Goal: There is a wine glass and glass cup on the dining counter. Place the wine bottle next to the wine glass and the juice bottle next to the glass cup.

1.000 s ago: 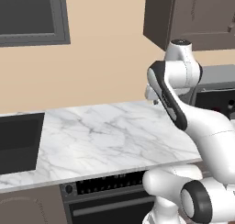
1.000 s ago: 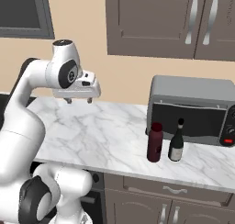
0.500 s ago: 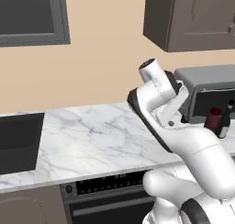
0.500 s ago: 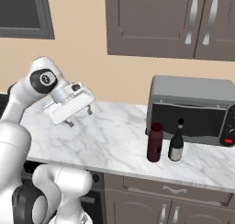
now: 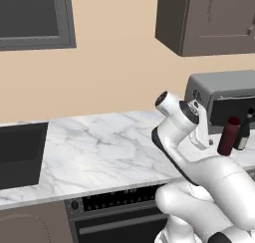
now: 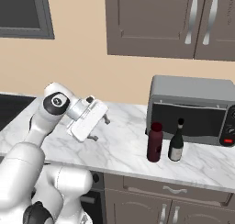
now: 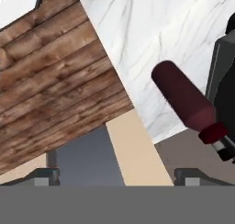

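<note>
We logged the gripper (image 6: 100,129) over the marble worktop (image 6: 119,145), tilted on its side and pointing toward the right end where the bottles stood. Its two fingers (image 6: 106,120) were apart with nothing between them; in the hand view the two tips (image 7: 46,175) sat wide at the bottom edge, again with nothing held. The wine bottle (image 6: 176,141) stood upright on the worktop, just in front of the grey toaster oven (image 6: 193,109), with the dark red juice bottle (image 6: 154,142) just beside it on the side nearer the arm. From the left base view we saw the same pair at the far right, juice bottle (image 5: 228,136) next to wine bottle (image 5: 244,131), to the right of the arm's wrist. The gripper was well apart from both bottles, touching neither. In the hand view the juice bottle (image 7: 183,99) lay diagonally across the picture against the marble. Brown upper cabinets (image 6: 170,21) hung on the wall above the oven.
</note>
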